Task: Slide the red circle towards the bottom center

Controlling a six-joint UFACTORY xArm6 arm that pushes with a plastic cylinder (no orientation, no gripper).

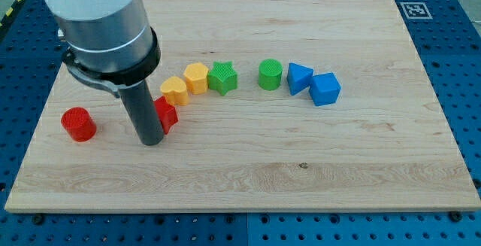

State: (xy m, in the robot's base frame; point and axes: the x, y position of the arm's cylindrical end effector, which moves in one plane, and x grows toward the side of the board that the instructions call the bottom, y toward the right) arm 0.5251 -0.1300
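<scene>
So the wooden worktop (pixel 301 171) has my tip (pixel 151 141) parked just right of the red circle (pixel 78 123) near the view's left edge, apart from it, tip touching another red block (pixel 167 113).

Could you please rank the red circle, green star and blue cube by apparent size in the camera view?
1. red circle and blue cube: look alike, unranked.
2. green star: slightly smaller, though farther back, so unsure.

wooden board (pixel 301 171), eight coloured blocks
</scene>
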